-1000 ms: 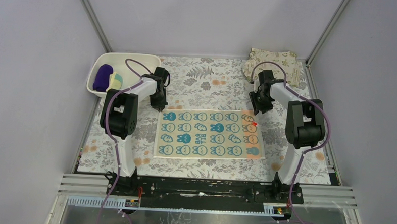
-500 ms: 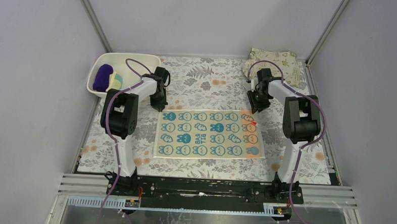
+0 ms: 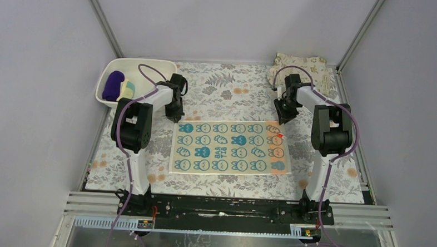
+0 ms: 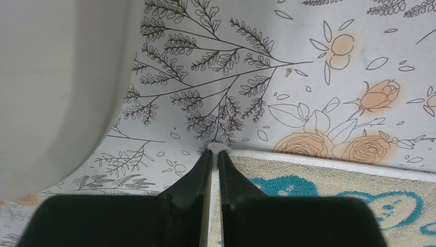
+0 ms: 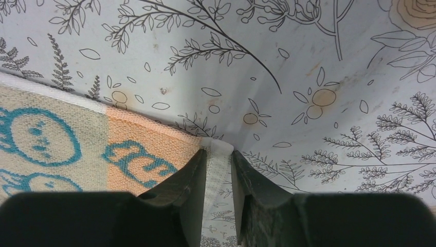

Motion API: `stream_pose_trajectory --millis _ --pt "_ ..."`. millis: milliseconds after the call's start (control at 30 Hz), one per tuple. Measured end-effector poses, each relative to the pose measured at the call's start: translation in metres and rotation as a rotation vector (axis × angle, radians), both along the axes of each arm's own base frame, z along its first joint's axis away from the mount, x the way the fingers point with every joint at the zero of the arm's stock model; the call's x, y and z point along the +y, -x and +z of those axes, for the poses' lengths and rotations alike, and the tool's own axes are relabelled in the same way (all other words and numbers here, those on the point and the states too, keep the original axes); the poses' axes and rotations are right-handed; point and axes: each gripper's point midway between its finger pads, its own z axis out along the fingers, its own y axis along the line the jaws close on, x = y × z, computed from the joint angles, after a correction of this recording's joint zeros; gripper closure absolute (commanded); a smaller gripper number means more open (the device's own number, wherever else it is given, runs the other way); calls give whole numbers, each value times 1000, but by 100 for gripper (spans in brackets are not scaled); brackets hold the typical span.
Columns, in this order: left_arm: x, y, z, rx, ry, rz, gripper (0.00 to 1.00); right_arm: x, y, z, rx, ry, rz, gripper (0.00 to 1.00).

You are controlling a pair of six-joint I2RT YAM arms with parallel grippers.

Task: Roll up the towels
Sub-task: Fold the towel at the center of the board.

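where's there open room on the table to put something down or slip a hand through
Free: the far strip between the white bin and the beige cloth, beyond the bunny towel; also the near strip between that towel and the arm bases. Crowded: the towel's far corners, where the left gripper and right gripper sit.

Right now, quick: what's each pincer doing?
Left pincer: closed on a corner of the bunny towel.
Right pincer: open, jaws astride its other far corner.
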Motion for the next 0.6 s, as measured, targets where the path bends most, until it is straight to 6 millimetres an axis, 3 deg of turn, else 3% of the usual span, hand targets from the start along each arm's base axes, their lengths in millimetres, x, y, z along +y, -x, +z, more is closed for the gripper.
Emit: stream_pose_trajectory --millis 367,600 --pt "1 -1 0 -3 -5 2 100 -1 -1 0 7 -18 -8 100" --pt "1 -2 3 -9 -4 3 100 -1 -2 3 1 -21 -14 100"
